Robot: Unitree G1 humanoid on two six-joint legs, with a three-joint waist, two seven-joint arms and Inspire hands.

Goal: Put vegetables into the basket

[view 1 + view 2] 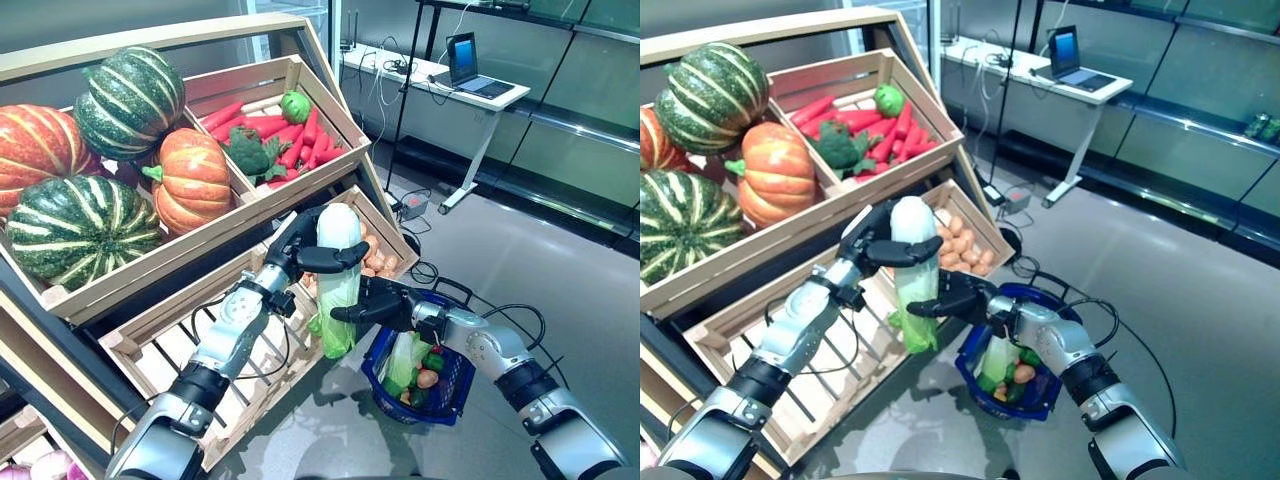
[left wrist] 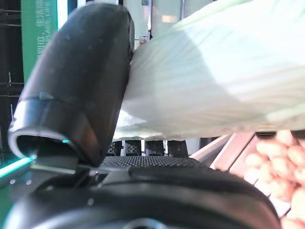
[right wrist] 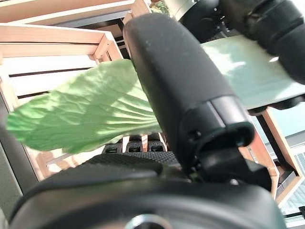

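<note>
Midway: Chinese cabbage [image 1: 337,285] held upright between crate [image 1: 385,232] and blue basket [image 1: 452,392], left hand [image 1: 312,250] curled round white stalk, right hand [image 1: 372,305] open beside leafy middle. Handover judged underway; next, left release, then lowering into basket beside vegetables already inside.

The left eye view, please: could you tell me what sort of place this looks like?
Probably a mock grocery produce section: slanted wooden crates holding pumpkins and carrots, and a blue shopping basket on the floor.
</note>
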